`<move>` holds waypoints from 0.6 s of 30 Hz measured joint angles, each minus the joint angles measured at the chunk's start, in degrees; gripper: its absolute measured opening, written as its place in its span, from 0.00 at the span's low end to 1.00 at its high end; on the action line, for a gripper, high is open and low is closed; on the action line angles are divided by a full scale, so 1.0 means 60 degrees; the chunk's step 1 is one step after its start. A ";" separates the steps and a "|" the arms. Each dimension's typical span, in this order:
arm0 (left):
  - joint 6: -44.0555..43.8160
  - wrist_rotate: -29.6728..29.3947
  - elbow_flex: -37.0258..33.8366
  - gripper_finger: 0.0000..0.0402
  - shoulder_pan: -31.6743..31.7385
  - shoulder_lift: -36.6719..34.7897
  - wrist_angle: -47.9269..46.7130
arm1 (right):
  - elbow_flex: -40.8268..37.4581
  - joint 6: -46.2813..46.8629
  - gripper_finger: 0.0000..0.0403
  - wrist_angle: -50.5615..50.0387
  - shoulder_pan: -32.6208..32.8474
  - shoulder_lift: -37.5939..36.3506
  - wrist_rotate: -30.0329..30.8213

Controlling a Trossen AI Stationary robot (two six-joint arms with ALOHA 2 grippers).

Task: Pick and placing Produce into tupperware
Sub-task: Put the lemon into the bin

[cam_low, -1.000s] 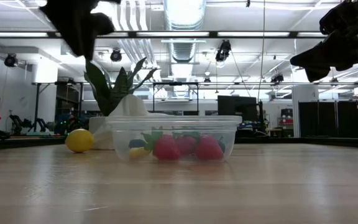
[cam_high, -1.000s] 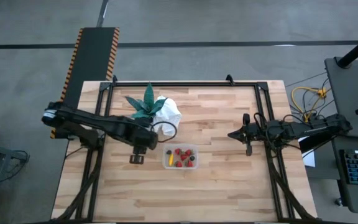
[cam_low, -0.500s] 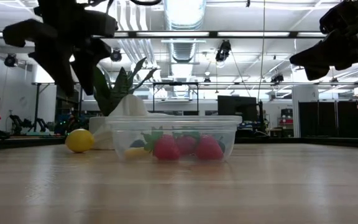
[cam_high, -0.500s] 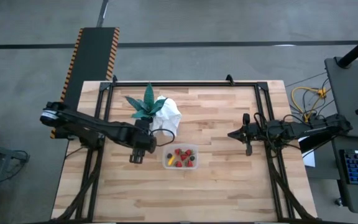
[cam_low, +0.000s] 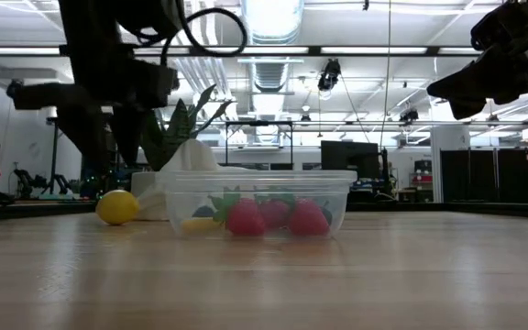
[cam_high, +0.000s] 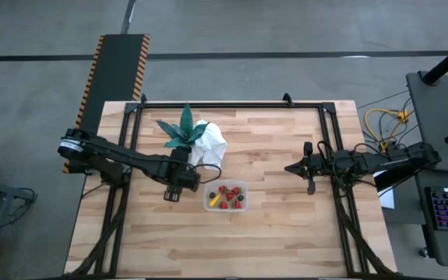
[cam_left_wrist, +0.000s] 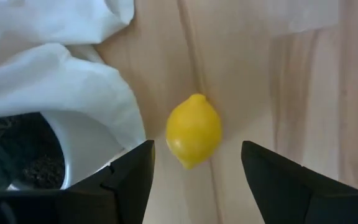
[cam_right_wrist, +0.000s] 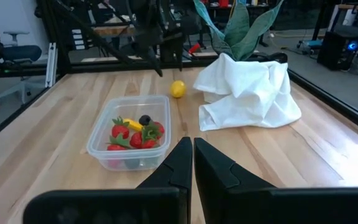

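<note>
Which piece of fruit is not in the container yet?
The lemon: it lies on the bare table beside the white cloth, under the open left gripper. The strawberries and other pieces are already inside the clear container.

- The left pincer (cam_left_wrist: 196, 171) looks down on a yellow lemon (cam_left_wrist: 194, 131) that lies on the pale wooden table (cam_left_wrist: 303, 81).
- Its two dark fingers (cam_left_wrist: 126, 180) stand wide apart, one on each side of the lemon, and neither touches it.
- A crumpled white cloth (cam_left_wrist: 55, 68) lies just beside the lemon.
- Under the cloth's edge shows the white rim of a pot (cam_left_wrist: 82, 146) with dark soil (cam_left_wrist: 23, 155) inside.
</note>
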 joint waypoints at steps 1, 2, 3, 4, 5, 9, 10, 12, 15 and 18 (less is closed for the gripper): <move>0.0000 -0.0038 0.0000 0.56 0.0043 0.0066 0.0025 | 0.0000 0.0000 0.02 0.0007 0.0000 0.0010 -0.0003; 0.0000 -0.0054 -0.0003 0.56 0.0078 0.0131 0.0014 | 0.0000 0.0005 0.02 -0.0013 0.0000 0.0011 0.0000; 0.0002 -0.0063 -0.0003 0.56 0.0113 0.0199 -0.0003 | 0.0000 0.0029 0.02 -0.0005 0.0000 0.0011 0.0000; 0.0000 -0.0070 -0.0003 0.56 0.0142 0.0270 -0.0025 | 0.0000 0.0026 0.02 0.0002 0.0000 0.0008 0.0000; 0.0000 -0.0054 -0.0006 0.56 0.0165 0.0343 -0.0067 | 0.0000 0.0025 0.02 0.0006 0.0000 0.0007 0.0000; 0.0054 0.0038 -0.0018 0.56 0.0161 0.0542 -0.0076 | 0.0000 0.0025 0.02 -0.0004 0.0000 0.0047 0.0000; 0.0062 0.0044 -0.0018 0.56 0.0161 0.0572 -0.0069 | 0.0000 0.0028 0.02 0.0001 0.0000 0.0044 0.0000; 0.0066 0.0042 -0.0018 0.56 0.0186 0.0614 -0.0051 | 0.0000 0.0029 0.02 -0.0002 0.0000 0.0044 0.0000; 0.0221 0.0042 -0.0018 0.56 0.0201 0.0678 -0.0048 | 0.0000 0.0029 0.02 -0.0002 0.0000 0.0044 0.0000; 0.0240 0.0040 -0.0020 0.56 0.0236 0.0805 -0.0044 | 0.0000 0.0029 0.02 -0.0005 0.0000 0.0058 -0.0001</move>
